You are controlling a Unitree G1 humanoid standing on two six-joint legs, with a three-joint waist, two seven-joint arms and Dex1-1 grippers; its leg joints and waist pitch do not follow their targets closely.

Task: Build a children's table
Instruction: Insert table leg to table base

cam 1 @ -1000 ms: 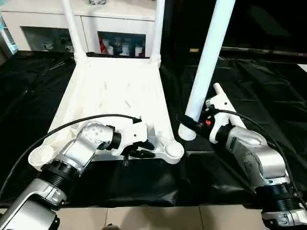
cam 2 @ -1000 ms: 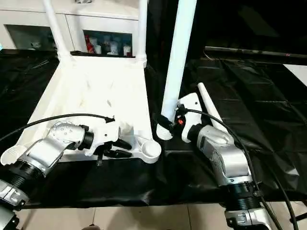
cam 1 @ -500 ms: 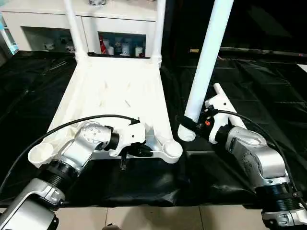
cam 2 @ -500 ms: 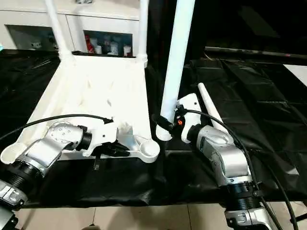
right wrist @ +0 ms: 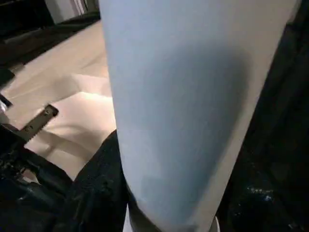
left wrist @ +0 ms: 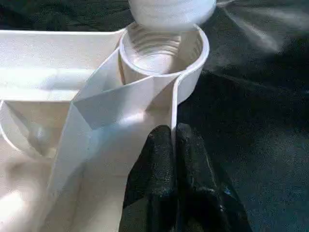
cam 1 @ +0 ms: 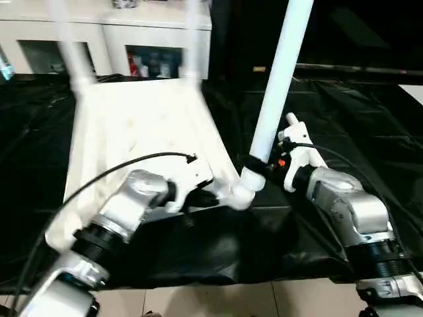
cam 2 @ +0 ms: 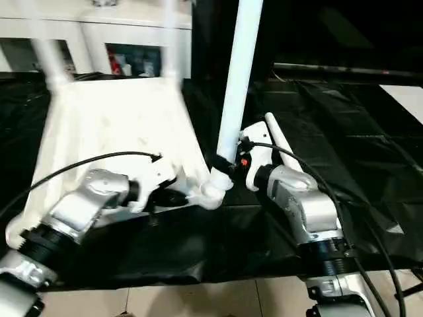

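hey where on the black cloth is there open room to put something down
Bare black cloth lies right of the held leg and right gripper. It is crowded at the tabletop near corner, where the left gripper pinches the rim by the socket.

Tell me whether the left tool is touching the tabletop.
Touching: in the left wrist view, the left tool is shut on the thin rim wall of the tabletop, beside the corner socket.
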